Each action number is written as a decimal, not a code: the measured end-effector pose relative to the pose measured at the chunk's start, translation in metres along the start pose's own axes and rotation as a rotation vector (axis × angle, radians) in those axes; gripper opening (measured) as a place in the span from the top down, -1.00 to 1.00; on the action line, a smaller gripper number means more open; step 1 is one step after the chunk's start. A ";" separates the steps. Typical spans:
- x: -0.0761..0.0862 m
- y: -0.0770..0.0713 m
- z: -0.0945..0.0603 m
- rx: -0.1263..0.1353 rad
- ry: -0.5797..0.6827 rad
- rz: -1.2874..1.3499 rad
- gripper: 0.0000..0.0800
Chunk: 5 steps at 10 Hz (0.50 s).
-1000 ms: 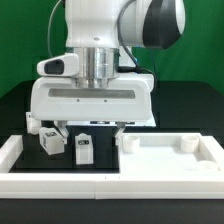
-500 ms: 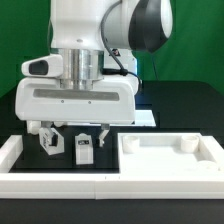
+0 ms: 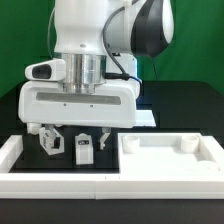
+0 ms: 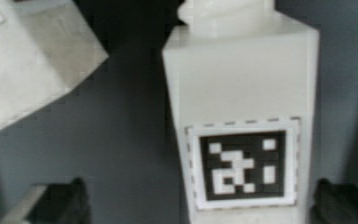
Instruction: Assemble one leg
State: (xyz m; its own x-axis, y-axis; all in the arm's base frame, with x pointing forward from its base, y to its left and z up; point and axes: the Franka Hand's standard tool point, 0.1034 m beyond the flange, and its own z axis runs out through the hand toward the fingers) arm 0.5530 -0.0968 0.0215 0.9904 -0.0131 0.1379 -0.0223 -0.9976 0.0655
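Note:
A small white leg (image 3: 84,151) with a black-and-white tag lies on the black table, directly under my gripper (image 3: 83,137). The two fingers hang on either side of it and do not touch it, so the gripper is open. In the wrist view the leg (image 4: 240,120) fills the middle, tag facing the camera, with a peg at its far end. The dark fingertips (image 4: 59,204) show at the frame's edge, one on each side of the leg. A second leg (image 3: 50,140) lies to the exterior view's left; it also shows in the wrist view (image 4: 30,60).
The large white square tray-like part (image 3: 168,158) with raised corners lies at the exterior view's right. A white L-shaped rail (image 3: 40,180) runs along the front and left. A flat white board (image 3: 146,118) lies behind the gripper.
The arm has shifted to the exterior view's left and come down, so the fingers now straddle the lying leg. The legs and the tray-like part have not moved.

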 end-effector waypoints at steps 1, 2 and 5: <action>0.000 0.000 0.000 0.000 0.000 0.000 -0.21; 0.000 0.000 0.000 0.000 0.000 0.000 -0.21; 0.000 0.000 0.000 0.000 0.001 0.000 0.30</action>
State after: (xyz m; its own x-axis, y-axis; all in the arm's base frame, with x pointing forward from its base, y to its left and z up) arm 0.5531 -0.0969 0.0217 0.9903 -0.0131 0.1384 -0.0224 -0.9976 0.0657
